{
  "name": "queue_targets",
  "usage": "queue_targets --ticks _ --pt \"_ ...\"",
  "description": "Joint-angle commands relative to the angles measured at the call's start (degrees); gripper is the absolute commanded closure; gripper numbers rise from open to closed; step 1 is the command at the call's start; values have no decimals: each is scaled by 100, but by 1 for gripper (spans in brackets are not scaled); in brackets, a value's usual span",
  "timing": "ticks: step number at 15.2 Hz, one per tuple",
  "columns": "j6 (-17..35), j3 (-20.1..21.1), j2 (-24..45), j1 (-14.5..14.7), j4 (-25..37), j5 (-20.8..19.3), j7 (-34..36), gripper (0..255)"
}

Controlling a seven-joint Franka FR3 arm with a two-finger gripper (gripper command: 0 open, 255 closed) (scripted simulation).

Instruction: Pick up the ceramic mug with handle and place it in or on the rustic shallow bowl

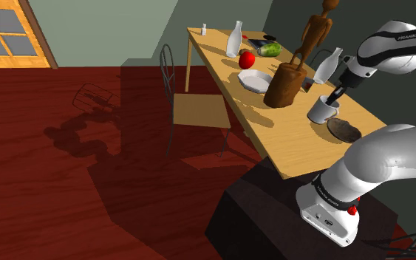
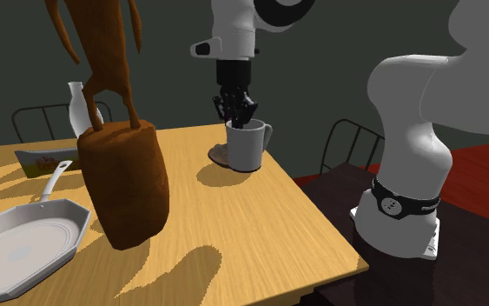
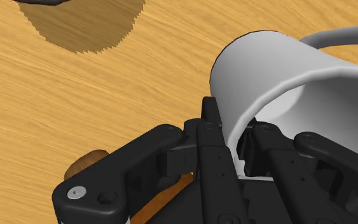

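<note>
Shoulder view: the plain white handled mug [image 1: 322,111] is low over the pale wooden table [image 1: 287,144], with our black gripper [image 1: 337,93] at its one o'clock. The dark shallow round bowl [image 1: 344,131] lies just beside, toward five o'clock.

Second exterior view: the bowl's edge shows at the mug's eight o'clock.

Wrist view: our fingers [image 3: 208,121] pinch the mug's wall, one inside, one outside. We should lift level and carry slowly, since a rim pinch may swing.

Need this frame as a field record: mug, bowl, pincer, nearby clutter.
target: white mug, upright, near the table edge
grasp: pincer shut on the mug's rim, one finger inside, one outside
lifted: cannot tell
goal: dark shallow bowl, empty, beside the mug
clutter: brown carved figure standing on the table
</note>
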Motion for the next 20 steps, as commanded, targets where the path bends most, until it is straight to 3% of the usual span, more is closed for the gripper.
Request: queue_targets --ticks 1,7,12,15,16,17,20 --pt "-55 -294 167 10 269 0 -348 255" --pt "-173 -1256 706 205 1073 138 -1375 255" --pt "-252 -2365 1364 764 1880 573 -2357 255" --pt "-309 -3471 1907 1536 2425 1072 -3073 255" --pt "-340 -4071 2096 2021 2620 1268 -3324 255" --pt "-410 -5077 2157 2911 2891 1341 -3510 255" --pt "-230 -5366 1864 3226 2791 994 -3275 255"
